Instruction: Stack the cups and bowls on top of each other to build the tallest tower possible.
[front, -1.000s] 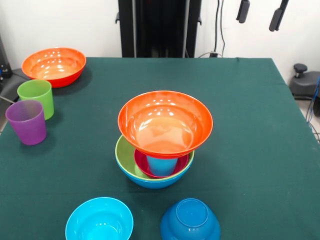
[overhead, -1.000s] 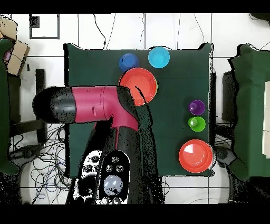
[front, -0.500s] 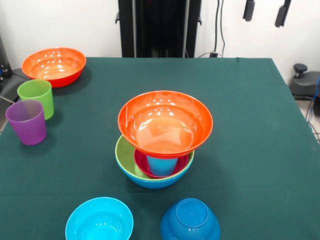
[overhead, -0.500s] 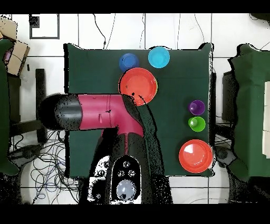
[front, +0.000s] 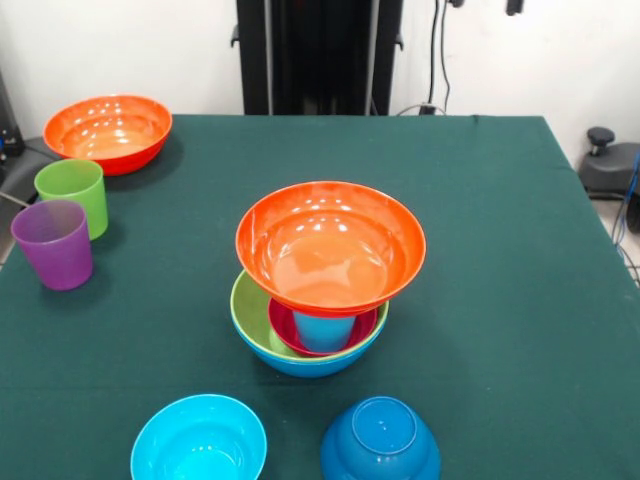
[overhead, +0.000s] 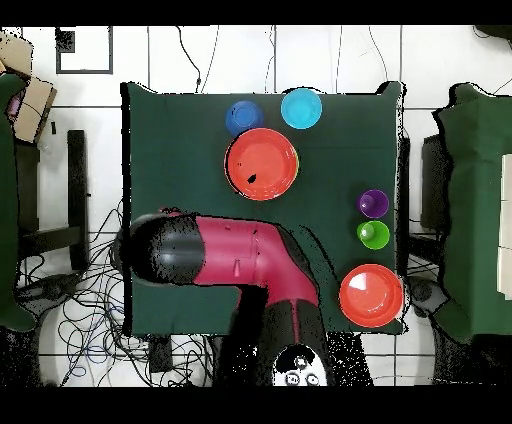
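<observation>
Topping tower (front: 315, 320), orange bowl (front: 330, 245) sits on blue cup (front: 322, 330) (gripper (front: 485, 5) jaws: can't tell).

We are looking at a robotics lab: a table (front: 480, 250) draped in dark green cloth stands against a plain white wall (front: 120, 45), loose cables (overhead: 85, 300) sprawl over the white tiled floor (overhead: 310, 55), and a red and black robot arm (overhead: 230, 265) reaches over it.
</observation>
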